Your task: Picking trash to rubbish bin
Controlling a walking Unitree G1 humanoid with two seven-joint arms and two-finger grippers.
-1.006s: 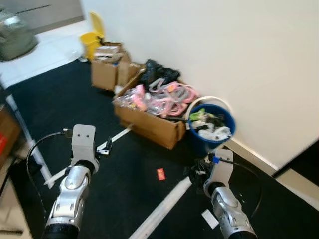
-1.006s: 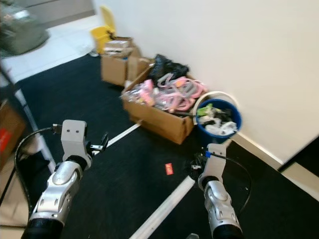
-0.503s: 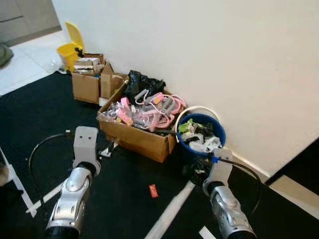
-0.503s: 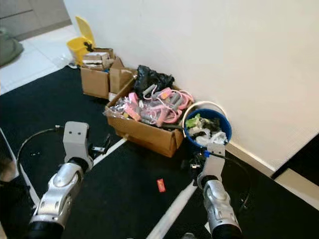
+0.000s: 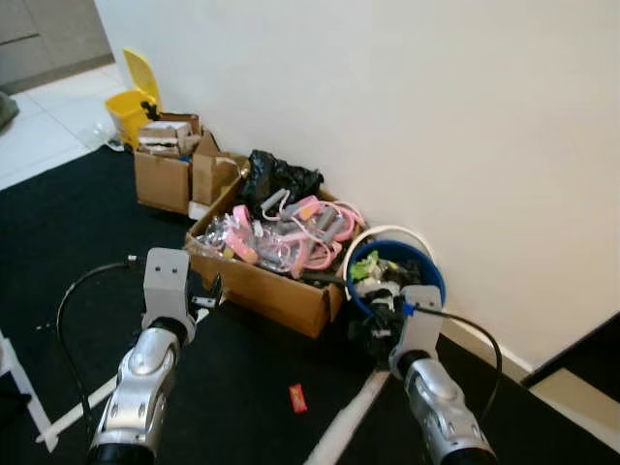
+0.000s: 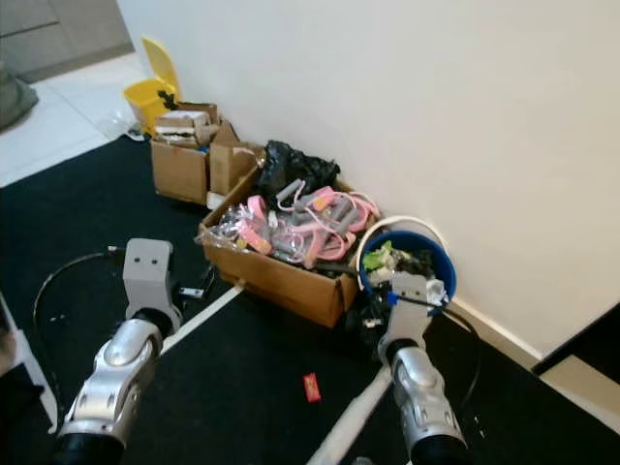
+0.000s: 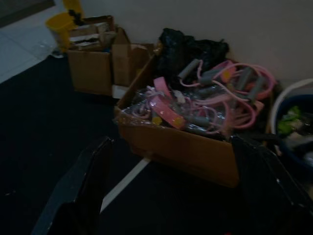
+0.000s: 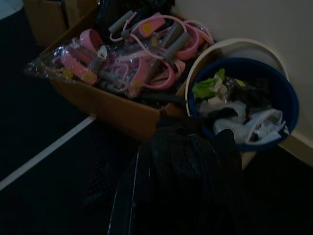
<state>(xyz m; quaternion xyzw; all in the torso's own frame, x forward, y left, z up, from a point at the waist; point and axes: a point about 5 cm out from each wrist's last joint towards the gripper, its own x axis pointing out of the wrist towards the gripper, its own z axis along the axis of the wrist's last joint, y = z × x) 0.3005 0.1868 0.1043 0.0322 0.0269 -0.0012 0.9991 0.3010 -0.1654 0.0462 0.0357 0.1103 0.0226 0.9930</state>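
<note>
Black floor, right hand (image 8: 186, 161) at bucket (image 8: 288, 103)

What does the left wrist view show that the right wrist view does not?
Left wrist view, not the right: the yellow plastic bin, the small brown cardboard box beside it, pale tiled floor, and the left gripper, jaws wide apart. Right wrist view, not the left: most of the trash-filled inside of the blue round bucket, and a dark crumpled bundle close to the camera. Both: the large cardboard box of pink resistance bands, the bucket's rim, the white floor stripe.
</note>
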